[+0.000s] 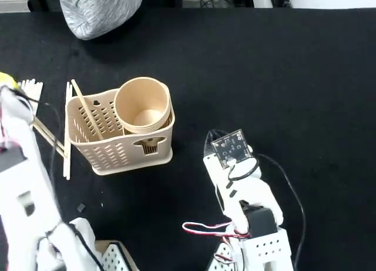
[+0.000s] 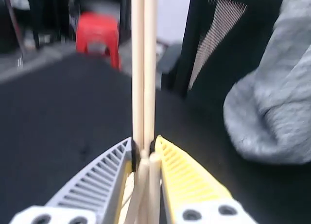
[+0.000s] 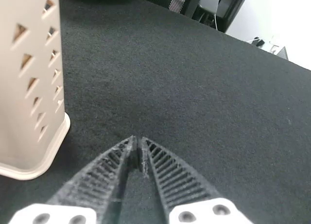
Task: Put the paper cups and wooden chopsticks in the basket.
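Chopsticks [image 2: 144,63]: pair clamped between left gripper [image 2: 144,148] fingers, long axis running straight out ahead of the jaws.
Basket [image 1: 120,143]: upright on black table [image 1: 282,77], near left arm [image 1: 23,183]; one stick [image 1: 85,109] leans inside, loose sticks [image 1: 66,136] lie on the table along its outer wall.
Paper cups [image 1: 144,106]: stacked inside basket.
Right gripper [image 3: 137,148]: fingers together, empty, low over table on basket's opposite side.
Next move: likely the left arm's, swinging the pair over the rim.

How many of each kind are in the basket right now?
Cup stack: 1 (nested; the number of cups can't be told)
Chopstick: 1, leaning at one end
Total in the basket: 2
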Motion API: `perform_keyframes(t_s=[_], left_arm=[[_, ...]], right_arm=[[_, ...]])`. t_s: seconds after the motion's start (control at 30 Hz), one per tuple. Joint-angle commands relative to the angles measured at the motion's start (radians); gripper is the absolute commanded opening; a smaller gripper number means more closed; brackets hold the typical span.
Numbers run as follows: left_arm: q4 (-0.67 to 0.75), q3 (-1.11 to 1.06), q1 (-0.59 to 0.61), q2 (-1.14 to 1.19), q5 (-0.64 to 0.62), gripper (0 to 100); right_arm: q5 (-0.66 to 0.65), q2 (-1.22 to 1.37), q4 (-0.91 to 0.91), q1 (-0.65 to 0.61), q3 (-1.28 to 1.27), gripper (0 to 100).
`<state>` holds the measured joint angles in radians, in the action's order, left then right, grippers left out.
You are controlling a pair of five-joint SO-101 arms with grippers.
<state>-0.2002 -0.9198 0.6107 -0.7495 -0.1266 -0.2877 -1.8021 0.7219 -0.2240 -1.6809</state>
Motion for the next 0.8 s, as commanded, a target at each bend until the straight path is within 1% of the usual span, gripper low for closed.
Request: perform_keyframes(t_s=[0.0, 0.33, 0.6, 0.63, 0.7, 0.77], left_arm=[[0.08, -0.091, 0.004, -0.204, -0.014, 3], [0.078, -0.101, -0.004, -0.414, -0.015, 3], [0.071, -0.033, -0.01, -0.491, -0.015, 3], [0.043, -0.019, -0.01, -0.497, -0.015, 3], [-0.06, 0.012, -0.024, -0.511, -0.018, 3], [-0.169, 0.035, -0.068, -0.532, -0.031, 3]], right_arm=[[-0.002, -0.088, -0.005, 0.011, 0.005, 1.6], [-0.002, -0.088, -0.003, 0.009, 0.005, 1.6], [-0.002, -0.088, -0.003, 0.009, 0.005, 1.6], [-0.002, -0.088, -0.003, 0.009, 0.005, 1.6], [-0.002, -0.088, -0.003, 0.009, 0.005, 1.6], [-0.002, -0.088, -0.005, 0.009, 0.005, 1.6]])
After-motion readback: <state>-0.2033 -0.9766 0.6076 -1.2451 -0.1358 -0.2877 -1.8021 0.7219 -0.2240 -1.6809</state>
